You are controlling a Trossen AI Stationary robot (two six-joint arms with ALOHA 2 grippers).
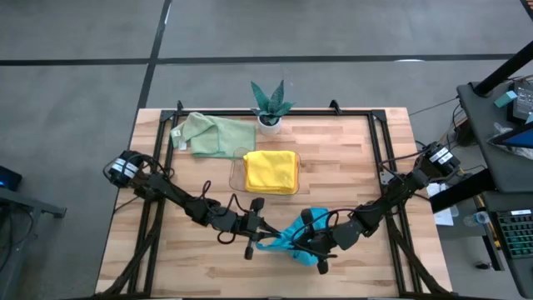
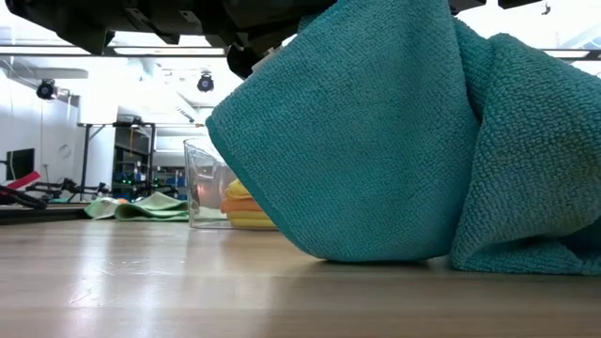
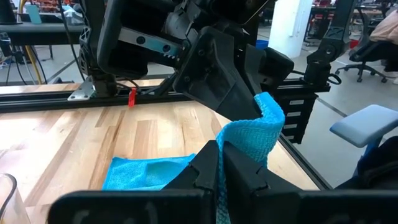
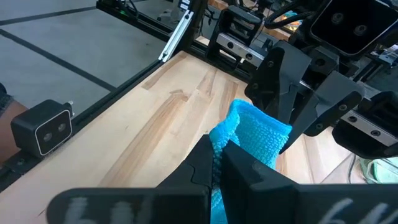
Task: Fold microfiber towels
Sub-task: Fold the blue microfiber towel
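A teal-blue towel (image 1: 291, 237) is held between both hands near the six o'clock edge of the wooden desk (image 1: 350, 167), as seen in the high view. The left hand (image 1: 260, 237) is closed on one edge of the towel, the cloth being pinched between its dark fingers (image 3: 205, 168) in the left wrist view. The right hand (image 1: 310, 246) is likewise shut on the cloth, a bunched fold being clamped between its fingers (image 4: 208, 158) in the right wrist view. The two hands are set just beside each other, with the towel stretched and gathered between them. Part of the towel is lifted off the desk while its lower folds are rested on the wood, as shown in the low view, where the cloth (image 2: 376, 150) is draped from above down to the surface. Toward the centre of the desk, a folded yellow towel (image 1: 271, 170) is lain in a clear plastic tray (image 1: 236, 173). At about eleven o'clock, a pale green towel (image 1: 212, 135) is spread loosely on the desk, well apart from the hands. At twelve o'clock, just beside the far edge, a small potted plant (image 1: 270, 107) is stood upright, near the tray.
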